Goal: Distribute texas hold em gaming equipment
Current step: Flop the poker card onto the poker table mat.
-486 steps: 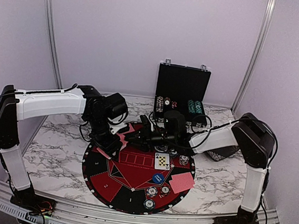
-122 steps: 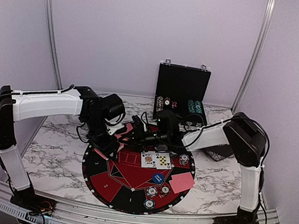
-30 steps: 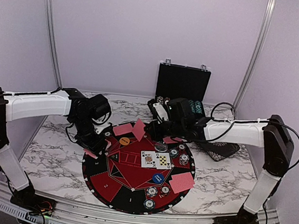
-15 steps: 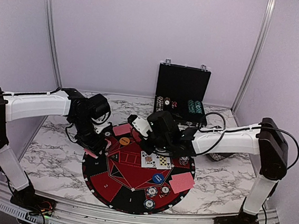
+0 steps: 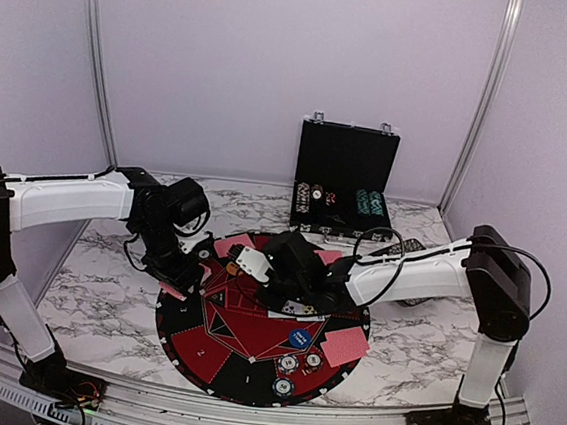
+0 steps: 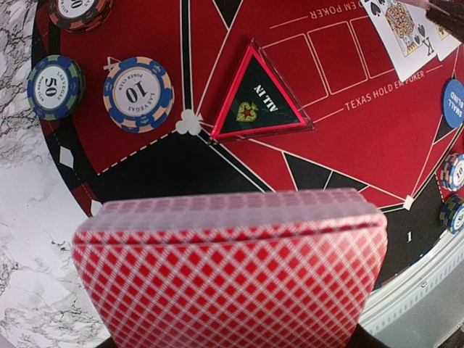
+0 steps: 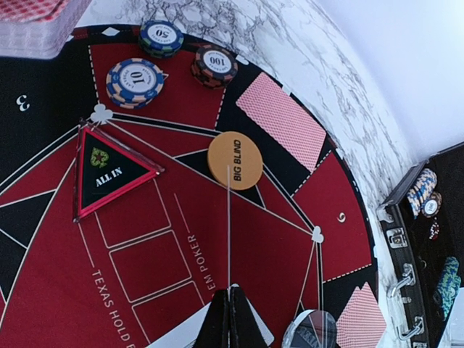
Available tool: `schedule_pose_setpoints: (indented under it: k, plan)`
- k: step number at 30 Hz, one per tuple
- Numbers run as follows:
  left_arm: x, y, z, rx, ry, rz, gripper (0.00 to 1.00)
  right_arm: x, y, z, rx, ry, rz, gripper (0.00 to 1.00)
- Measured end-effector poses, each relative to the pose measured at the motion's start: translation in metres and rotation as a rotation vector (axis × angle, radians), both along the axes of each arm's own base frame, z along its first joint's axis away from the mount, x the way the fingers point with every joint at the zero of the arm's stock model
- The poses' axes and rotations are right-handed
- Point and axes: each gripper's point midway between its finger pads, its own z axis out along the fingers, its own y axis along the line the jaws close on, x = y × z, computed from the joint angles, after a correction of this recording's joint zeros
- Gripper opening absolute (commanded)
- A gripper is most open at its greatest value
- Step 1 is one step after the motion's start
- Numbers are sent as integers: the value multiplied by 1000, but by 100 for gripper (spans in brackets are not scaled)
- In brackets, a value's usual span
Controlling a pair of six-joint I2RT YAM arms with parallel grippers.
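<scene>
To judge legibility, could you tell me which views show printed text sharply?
Left wrist: the 10 chip and ALL IN marker read crisply, the close card deck slightly soft; right wrist: BIG BLIND disc legible; top external: chips too small to read.

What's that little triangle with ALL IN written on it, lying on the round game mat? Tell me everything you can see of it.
The ALL IN triangle is a flat three-sided marker, seemingly glossy plastic: black face, red border, a clear rim outside that. White letters read ALL IN beside a small green and red emblem. It lies flat on the round mat, where red and black fields meet, one corner close to a white club symbol. Only the mat touches it; the nearby 10 chip lies apart.
</scene>
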Motion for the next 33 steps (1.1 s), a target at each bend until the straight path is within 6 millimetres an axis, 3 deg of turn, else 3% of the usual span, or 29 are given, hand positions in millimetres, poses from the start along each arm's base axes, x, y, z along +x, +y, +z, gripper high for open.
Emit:
schedule_pose_setpoints:
  k: [4,10,15,24,33]
  plan:
    - [0,0,0,0,-1,0,49,-11,2,-7,-15,10,20,4]
    - [0,0,0,-1,-1,0,49,-39,-1,-30,-53,58,53,23]
    - [0,0,0,-1,-1,0,49,-61,-18,-47,-74,137,49,38]
    - [0,0,0,-2,0,0,49,-72,-19,-18,93,273,1,46]
    - [0,0,0,-2,0,0,49,-39,-2,6,283,452,-130,34]
